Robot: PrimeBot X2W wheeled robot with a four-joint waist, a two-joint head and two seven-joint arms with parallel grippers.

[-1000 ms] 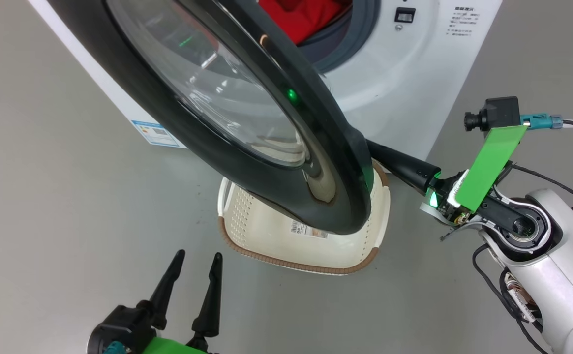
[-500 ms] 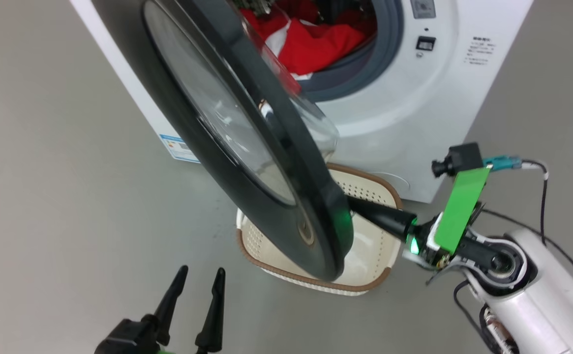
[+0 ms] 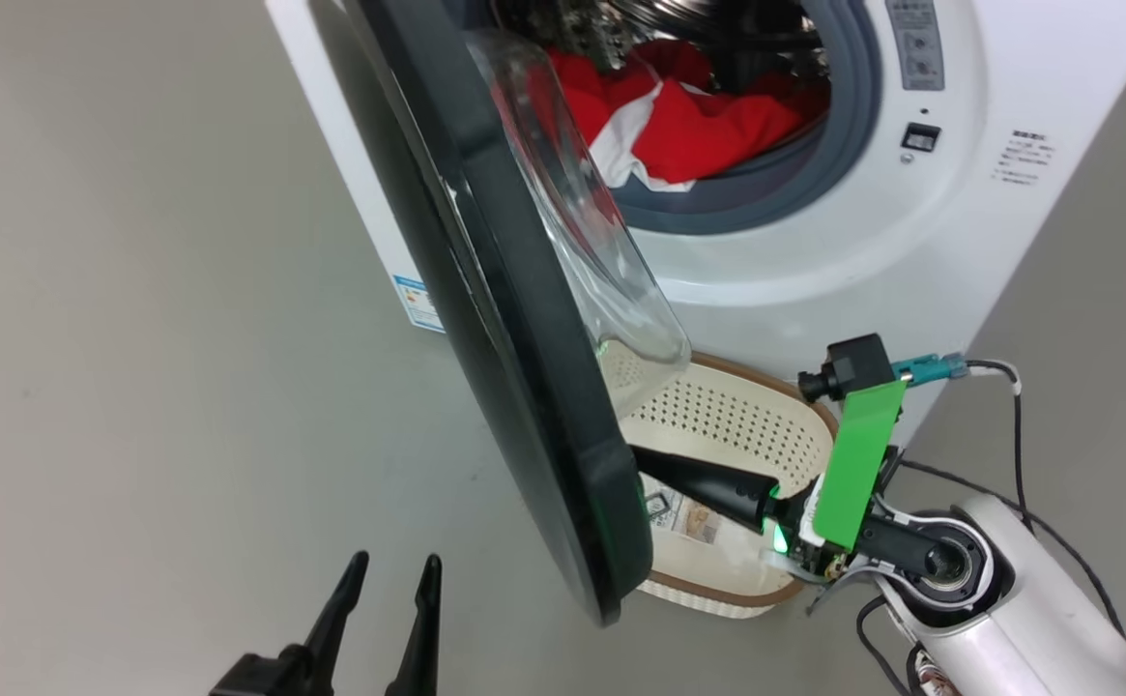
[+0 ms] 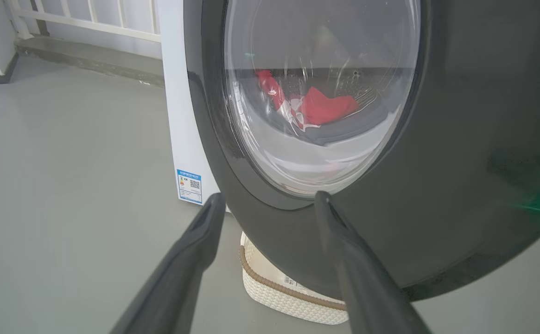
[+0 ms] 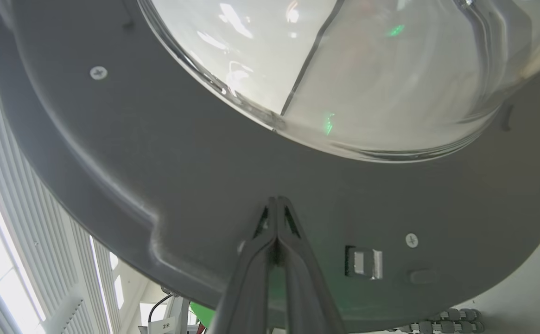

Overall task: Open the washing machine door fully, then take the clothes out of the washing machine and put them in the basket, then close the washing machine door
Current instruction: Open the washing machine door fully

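We are on the first step, opening the washing machine door (image 3: 524,387) fully. In the head view the door runs edge-on from the top centre of the frame down to the lower centre. It stands roughly half open, and its clear glass bowl bulges toward the machine.

The right gripper (image 3: 642,454) reaches in from the lower right. Its two dark fingers are pressed together with nothing between them, and the tip rests against the door's grey inner face near the lower rim. The left gripper (image 3: 395,559) sits at the bottom left of the frame with its fingers spread and empty, clear of the door's glossy outer side.

We judge the next move to be a further outward push from the right arm, so the door swings wide and leaves the opening free for reaching in.

The washing machine (image 3: 814,261) fills the upper right. The clothes (image 3: 707,126), red with white panels, lie heaped inside the drum behind the grey rubber ring.

The basket (image 3: 717,418) stands on the floor at lower centre, just in front of the machine. It sits partly under the door's lower edge. What we see of its inside holds no clothes, only a label sticker.
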